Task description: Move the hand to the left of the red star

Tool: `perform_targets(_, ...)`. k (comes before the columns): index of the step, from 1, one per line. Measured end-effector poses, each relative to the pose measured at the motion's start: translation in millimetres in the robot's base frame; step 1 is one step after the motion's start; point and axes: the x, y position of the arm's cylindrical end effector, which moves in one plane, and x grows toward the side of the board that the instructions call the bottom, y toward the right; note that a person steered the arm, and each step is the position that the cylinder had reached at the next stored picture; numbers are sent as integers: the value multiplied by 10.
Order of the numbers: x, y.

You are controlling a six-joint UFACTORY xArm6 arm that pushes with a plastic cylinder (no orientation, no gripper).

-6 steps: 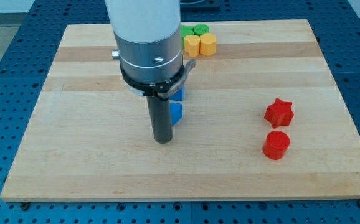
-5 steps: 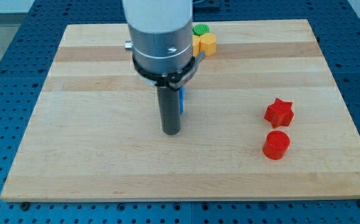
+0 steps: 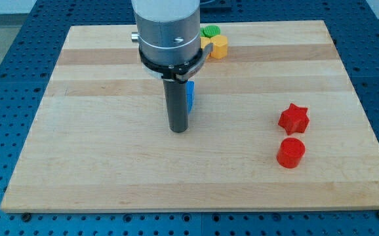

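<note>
The red star (image 3: 293,118) lies on the wooden board (image 3: 98,157) at the view's right. A red cylinder (image 3: 290,153) sits just below it. My tip (image 3: 178,130) rests on the board near the middle, well to the left of the red star. A blue block (image 3: 190,97) shows as a thin strip right behind the rod, mostly hidden by it.
A green block (image 3: 211,31) and a yellow block (image 3: 218,46) sit at the view's top, partly hidden behind the arm's grey body (image 3: 168,36). The board lies on a blue perforated table (image 3: 6,59).
My tip moved right from beside the blue block, then slightly up the view. The arm now hides more of the blue, green and yellow blocks. The red blocks have not moved.
</note>
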Motion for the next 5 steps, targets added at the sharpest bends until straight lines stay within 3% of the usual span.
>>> perform_targets(5, 157, 557)
